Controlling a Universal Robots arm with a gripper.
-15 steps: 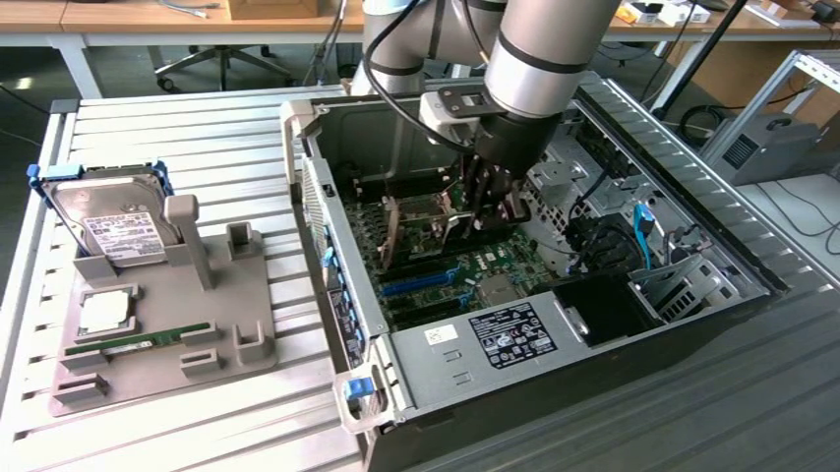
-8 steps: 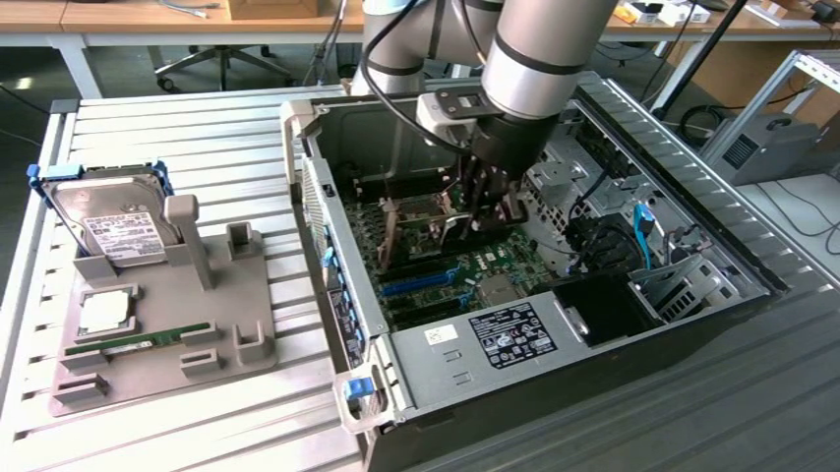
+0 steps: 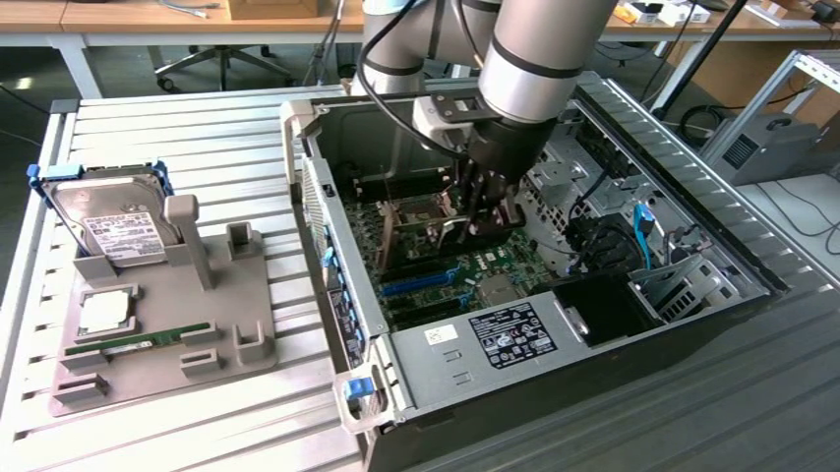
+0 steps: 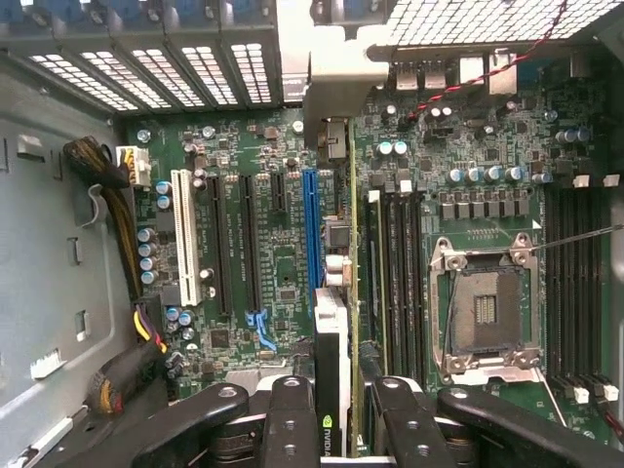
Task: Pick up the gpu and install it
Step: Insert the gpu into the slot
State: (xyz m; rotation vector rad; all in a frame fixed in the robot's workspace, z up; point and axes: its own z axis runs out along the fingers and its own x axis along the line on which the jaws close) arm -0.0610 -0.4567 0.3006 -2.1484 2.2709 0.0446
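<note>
Clearly, the hand (image 4: 340,405) grips the thin dark gpu (image 4: 330,336) edge-on, green logo showing, above the motherboard (image 4: 283,283)

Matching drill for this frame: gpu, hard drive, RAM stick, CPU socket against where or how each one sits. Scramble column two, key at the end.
Column one
1. gpu
2. hard drive
3. RAM stick
4. CPU socket

Column two
A. lying flat on the grey holder
B. on the motherboard, no chip in it
C. clamped in the gripper, inside the PC case
D. propped up in a blue frame

Pairs: 1-C, 2-D, 3-A, 4-B
</note>
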